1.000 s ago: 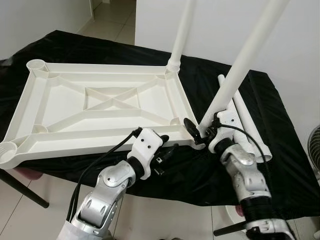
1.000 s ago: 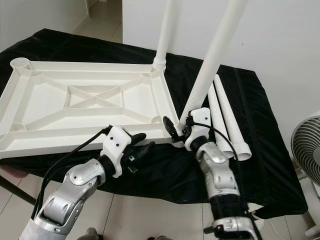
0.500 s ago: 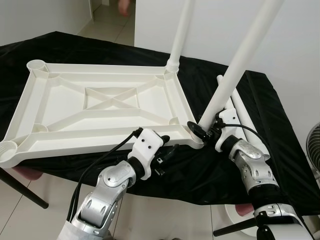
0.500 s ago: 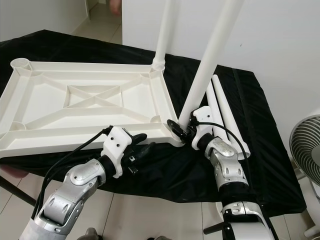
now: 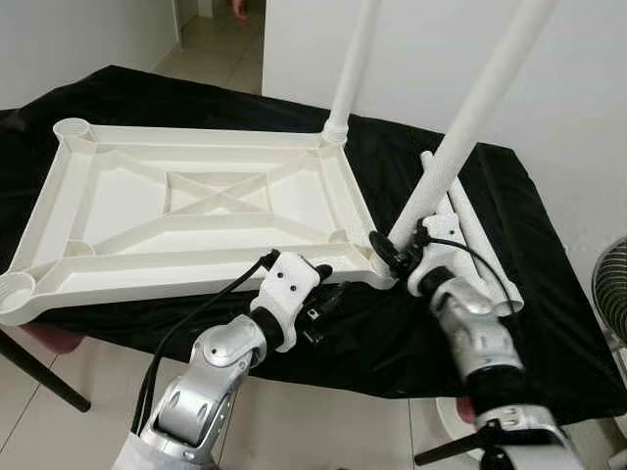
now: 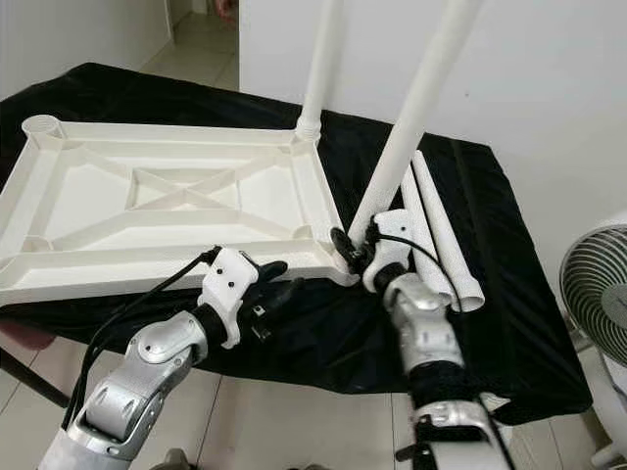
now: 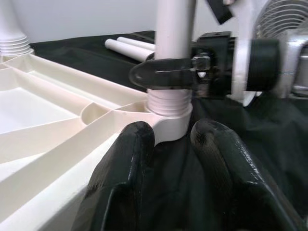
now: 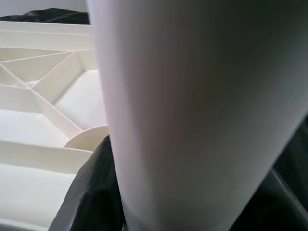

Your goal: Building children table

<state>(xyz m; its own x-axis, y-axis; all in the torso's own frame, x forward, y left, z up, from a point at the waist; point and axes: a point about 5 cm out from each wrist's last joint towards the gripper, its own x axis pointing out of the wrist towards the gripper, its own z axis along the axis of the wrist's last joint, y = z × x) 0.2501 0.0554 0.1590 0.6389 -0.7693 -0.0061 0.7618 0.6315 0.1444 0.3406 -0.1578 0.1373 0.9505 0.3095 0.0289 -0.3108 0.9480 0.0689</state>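
My right gripper (image 5: pixel 392 259) is clamped around the base of a white table leg (image 5: pixel 460 147), one black finger (image 7: pixel 163 77) wrapping the tube just above its threaded collar, where the leg stands in the near right corner socket (image 7: pixel 168 122) of the upturned white tabletop (image 5: pixel 196 211). Seen along my right fingers, the leg (image 8: pixel 192 115) sits hard against the pads, with the ribbed underside of the tabletop beyond. The leg leans away from my fingers, up and to the right. My left gripper (image 5: pixel 328 294) hovers just short of that same corner, its two fingers (image 7: pixel 120 183) spread apart with nothing between them; the tips look close to the tabletop's near rim, though I cannot tell whether they touch it. Past my fingers, a second leg (image 5: pixel 353 64) stands upright in the far right corner socket. Two loose legs (image 6: pixel 436 240) lie side by side on the black cloth (image 5: pixel 549 294) beyond my right gripper. A fan (image 6: pixel 598 304) stands off to the right of the cloth-covered table
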